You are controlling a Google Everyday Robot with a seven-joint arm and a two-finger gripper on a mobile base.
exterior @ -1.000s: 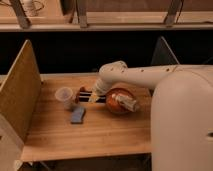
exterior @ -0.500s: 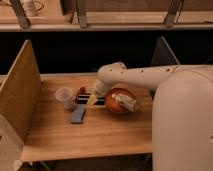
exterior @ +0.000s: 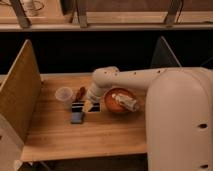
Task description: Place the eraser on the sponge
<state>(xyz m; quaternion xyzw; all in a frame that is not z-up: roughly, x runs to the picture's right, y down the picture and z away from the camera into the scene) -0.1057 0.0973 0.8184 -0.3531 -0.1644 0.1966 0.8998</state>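
Note:
The blue sponge [exterior: 76,118] lies flat on the wooden table, left of centre. Just above it, hiding its far part, is the black eraser [exterior: 77,106], a dark oblong bar held crosswise. My gripper [exterior: 87,105], at the end of the white arm reaching in from the right, is shut on the eraser's middle. A pale finger [exterior: 88,104] crosses the bar and hides its centre.
A translucent plastic cup [exterior: 64,94] stands behind and left of the sponge, with a small reddish-brown object [exterior: 80,93] beside it. An orange bowl [exterior: 111,106] holding a pale item sits right of the gripper. A tall wooden panel [exterior: 20,92] walls the table's left side.
The gripper has carried the eraser toward the table's front and slightly left, from beside the reddish-brown object to above the sponge's far part. Nothing else moved.

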